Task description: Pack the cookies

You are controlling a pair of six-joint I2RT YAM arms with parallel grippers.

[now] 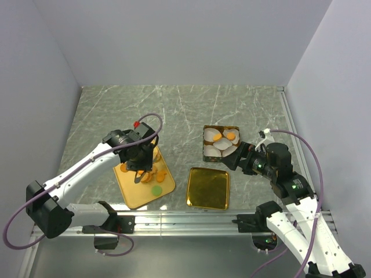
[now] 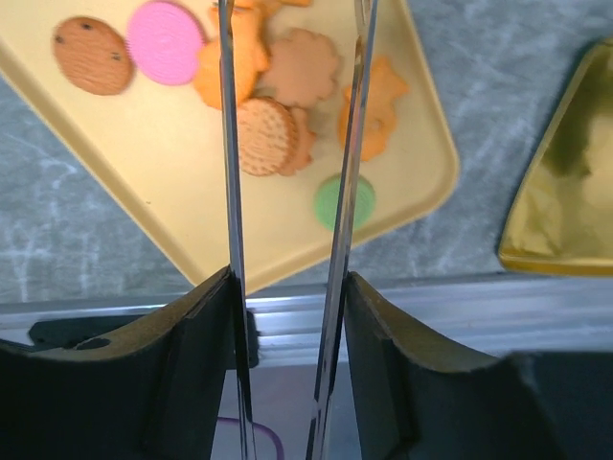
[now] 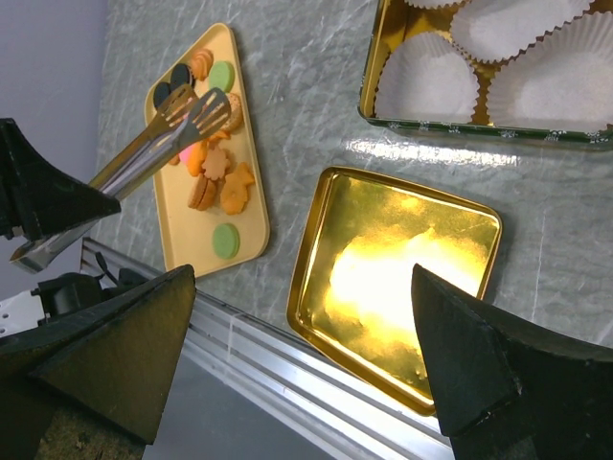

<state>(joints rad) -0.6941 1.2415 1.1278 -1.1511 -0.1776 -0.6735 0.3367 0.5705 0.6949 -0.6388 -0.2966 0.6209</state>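
My left claw (image 2: 287, 287) grips the tongs (image 2: 230, 144) above the cookies (image 2: 278, 125) on the tray (image 2: 172, 201) by the near edge. My right claw (image 3: 305, 287) gapes empty. The tin (image 1: 204, 146) holds only a few, so I judge most are unpacked.

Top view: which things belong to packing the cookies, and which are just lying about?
For the job: cookies, yellow tray under them, tongs, tin, white paper cups in it.
Lying about: gold lid, table.

Orange, pink, green, brown cookies (image 2: 302, 67); yellow tray (image 2: 172, 192); gold lid (image 3: 393, 278).
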